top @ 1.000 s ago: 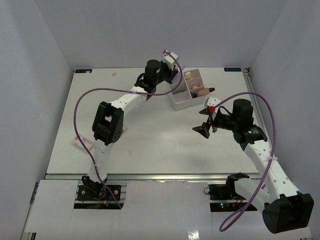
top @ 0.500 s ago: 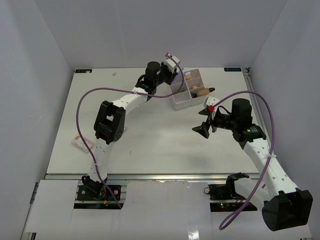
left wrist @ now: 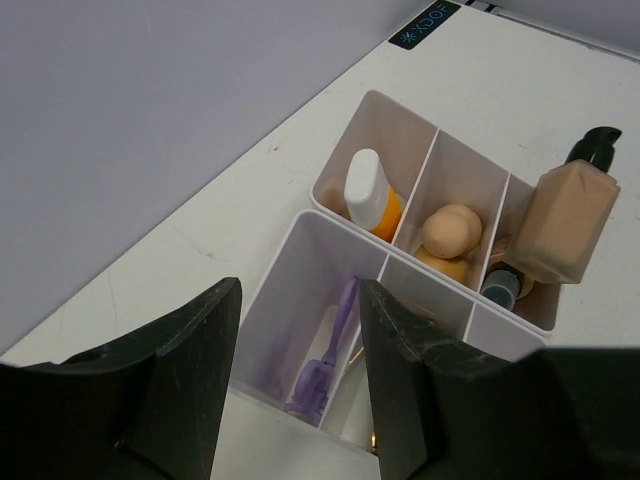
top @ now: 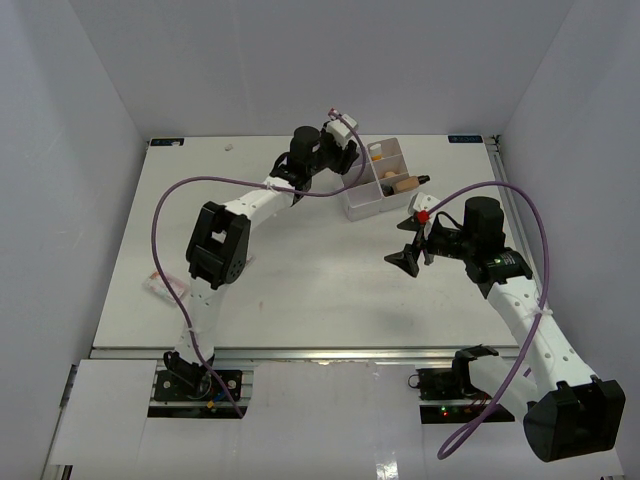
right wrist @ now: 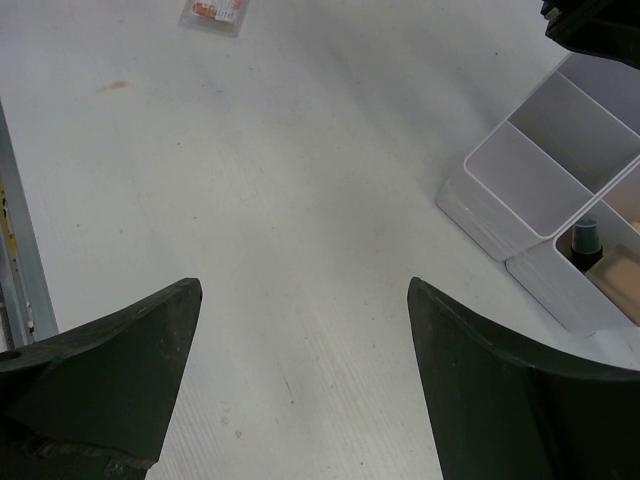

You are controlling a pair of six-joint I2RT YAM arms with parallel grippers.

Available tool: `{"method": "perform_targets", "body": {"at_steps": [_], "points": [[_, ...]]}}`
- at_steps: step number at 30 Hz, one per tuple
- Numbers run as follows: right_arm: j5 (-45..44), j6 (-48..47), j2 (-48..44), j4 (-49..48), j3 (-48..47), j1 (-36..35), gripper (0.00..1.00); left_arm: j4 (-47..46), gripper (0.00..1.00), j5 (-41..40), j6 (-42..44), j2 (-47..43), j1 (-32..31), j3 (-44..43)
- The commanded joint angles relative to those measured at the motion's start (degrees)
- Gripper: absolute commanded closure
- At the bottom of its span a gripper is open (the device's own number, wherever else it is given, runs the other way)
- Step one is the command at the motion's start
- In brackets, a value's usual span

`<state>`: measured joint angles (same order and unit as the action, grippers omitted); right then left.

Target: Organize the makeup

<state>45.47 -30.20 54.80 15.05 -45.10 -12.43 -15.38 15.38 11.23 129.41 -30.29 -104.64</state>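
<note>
My left gripper point(left wrist: 300, 290) hangs open over the white box point(left wrist: 285, 270), nothing between its fingers. Below the gap, a lilac clip point(left wrist: 325, 355) lies in a near compartment. The far row holds an orange white-capped tube point(left wrist: 370, 195), a peach sponge point(left wrist: 450, 230) and a beige dark-capped bottle point(left wrist: 565, 220); a second dark cap point(left wrist: 500, 285) pokes up beside it. From above, the left gripper point(top: 345, 150) is at the box's point(top: 362, 200) far-left corner. My right gripper point(top: 410, 245) hovers open over bare table, right of the box's near end. A small clear pinkish item point(top: 160, 285) lies far left.
In the right wrict view the box point(right wrist: 520, 165) sits to the right of my open right gripper point(right wrist: 302, 285), and the pinkish item point(right wrist: 212, 12) lies far ahead. Grey walls enclose the table on three sides. Purple cables loop over both arms.
The left wrist has come down slightly and turned above the box's far-left corner. The right arm has stayed put.
</note>
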Motion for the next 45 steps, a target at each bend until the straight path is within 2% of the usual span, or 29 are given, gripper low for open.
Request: {"method": "perform_targets", "body": {"at_steps": [1,5,11,16,18,21,23,26,30,32,39,45], "points": [[2.7,0.3,-0.5,-0.3,0.7,0.2,0.10,-0.7,0.36,1.8,-6.0,-10.8,-0.3,2.4],[4.8,0.1,0.6,-0.1,0.9,0.1,0.10,-0.1,0.27,1.2,-10.8,-19.3,-0.1,10.3],[8.9,-0.7,7.4,0.8,-0.6,-1.0,0.10,6.5,0.04,-1.1,-20.7,-36.4,0.8,25.2],[5.2,-2.0,18.8,3.8,-7.9,-7.1,0.10,11.6,0.02,-4.6,-28.6,-55.9,2.3,44.3],[-1.8,0.9,25.5,3.7,-13.0,-11.9,0.10,13.7,0.02,-6.7,-30.2,-64.2,2.6,50.1],[-9.4,6.5,34.5,6.5,-22.5,-19.1,0.10,22.1,0.02,-13.5,-32.6,-80.2,3.1,56.4],[-11.1,8.0,40.7,8.0,-29.1,-23.9,0.10,26.7,0.02,-18.0,-35.5,-87.7,3.2,60.6],[-18.6,13.9,52.3,6.3,-38.1,-28.9,0.10,31.4,0.02,-21.7,-37.8,-99.8,3.2,64.9],[-26.3,23.6,65.8,8.1,-55.0,-34.2,0.10,35.7,0.02,-26.4,-39.3,-111.9,3.2,67.9],[-28.9,27.5,70.9,7.1,-61.0,-36.4,0.10,37.7,0.02,-28.3,-39.3,-115.9,3.2,68.3],[-32.9,35.0,83.3,6.1,-78.3,-41.4,0.10,42.1,0.02,-30.2,-38.8,-119.9,3.1,68.0],[-32.3,36.3,86.1,4.5,-79.9,-42.6,0.10,41.7,0.02,-29.1,-38.6,-119.0,3.1,68.4]]}}
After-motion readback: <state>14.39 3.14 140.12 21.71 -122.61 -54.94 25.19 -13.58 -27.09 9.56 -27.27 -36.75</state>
